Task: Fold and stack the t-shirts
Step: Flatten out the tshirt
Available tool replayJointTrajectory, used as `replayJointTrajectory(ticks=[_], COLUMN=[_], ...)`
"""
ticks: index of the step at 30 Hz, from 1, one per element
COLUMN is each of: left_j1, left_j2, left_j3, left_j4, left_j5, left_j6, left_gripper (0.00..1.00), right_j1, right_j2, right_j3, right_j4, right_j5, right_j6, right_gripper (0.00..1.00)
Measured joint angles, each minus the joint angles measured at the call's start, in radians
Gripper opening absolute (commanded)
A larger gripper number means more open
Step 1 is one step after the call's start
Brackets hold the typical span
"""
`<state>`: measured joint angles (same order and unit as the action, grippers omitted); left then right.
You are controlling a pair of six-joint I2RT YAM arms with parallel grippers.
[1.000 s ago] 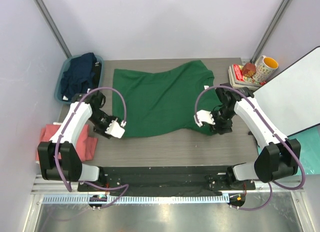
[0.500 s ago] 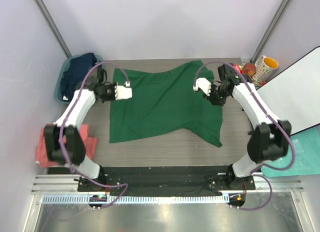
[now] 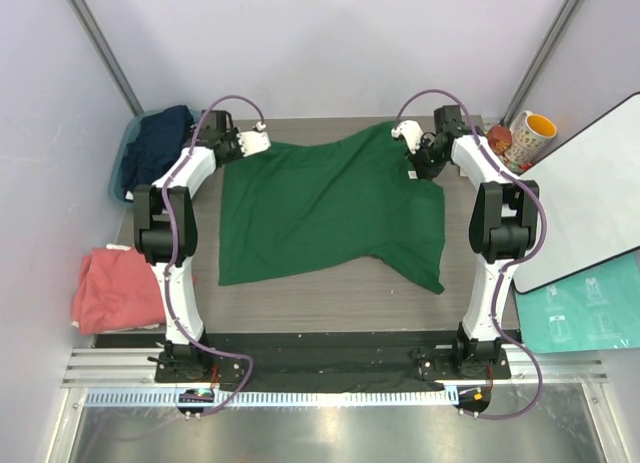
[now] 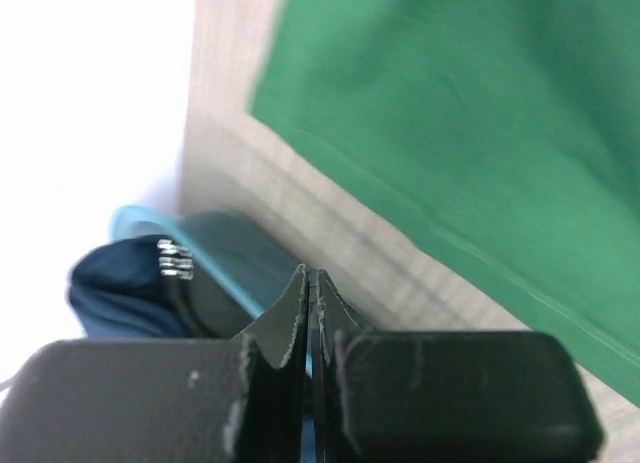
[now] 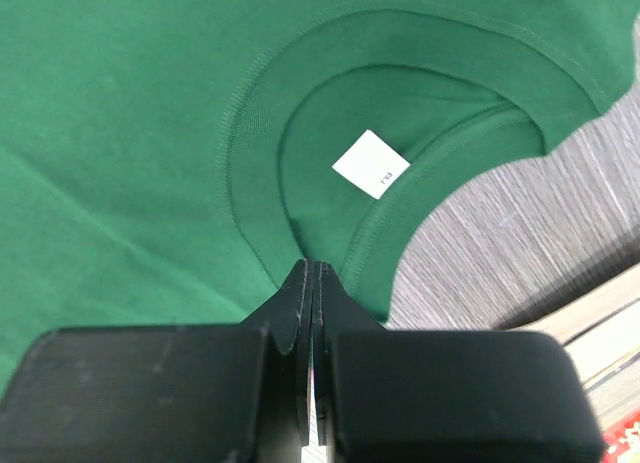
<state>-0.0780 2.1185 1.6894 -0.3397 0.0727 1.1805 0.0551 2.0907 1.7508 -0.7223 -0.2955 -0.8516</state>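
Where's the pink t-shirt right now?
In the top view the pink t-shirt lies folded at the table's near left edge, left of the left arm and nearer the camera than the teal tub holding the navy t-shirt.

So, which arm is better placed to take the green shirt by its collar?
Right. Its gripper is shut just at the collar, near the white label. The left gripper is shut over bare table beside the green shirt, close to the tub.

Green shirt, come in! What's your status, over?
Both jaws shut at the shirt's far corners, nothing seen held. Green shirt spread out, not folded. Tub beside left jaws, mug off to the right; nothing lies on the shirt.
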Motion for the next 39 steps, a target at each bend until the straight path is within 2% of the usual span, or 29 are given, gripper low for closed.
replayJointTrajectory(ticks=[5,10,16,25,39], left_j1=[-0.008,-0.012,-0.024,-0.064,-0.075], left_j2=[0.000,0.000,0.061,0.226,0.263], left_j3=[0.033,0.106,0.180,0.213,0.248], left_j4=[0.013,-0.115,-0.193,-0.234,-0.228], left_j5=[0.041,0.148,0.175,0.094,-0.100], left_j6=[-0.047,-0.079,-0.092,-0.074,-0.034], left_gripper=[0.00,0.00,0.00,0.00,0.00], right_j1=[0.007,0.010,0.011,0.011,0.006], right_j2=[0.000,-0.003,-0.003,-0.003,-0.053], right_j3=[-0.005,-0.074,-0.113,-0.158,-0.271], right_j4=[-0.011,-0.021,-0.047,-0.047,-0.031], right_j5=[-0.027,-0.034,-0.033,-0.018,0.045], right_j6=[-0.003,-0.018,-0.018,-0.041,-0.135], right_gripper=[0.01,0.01,0.01,0.01,0.01])
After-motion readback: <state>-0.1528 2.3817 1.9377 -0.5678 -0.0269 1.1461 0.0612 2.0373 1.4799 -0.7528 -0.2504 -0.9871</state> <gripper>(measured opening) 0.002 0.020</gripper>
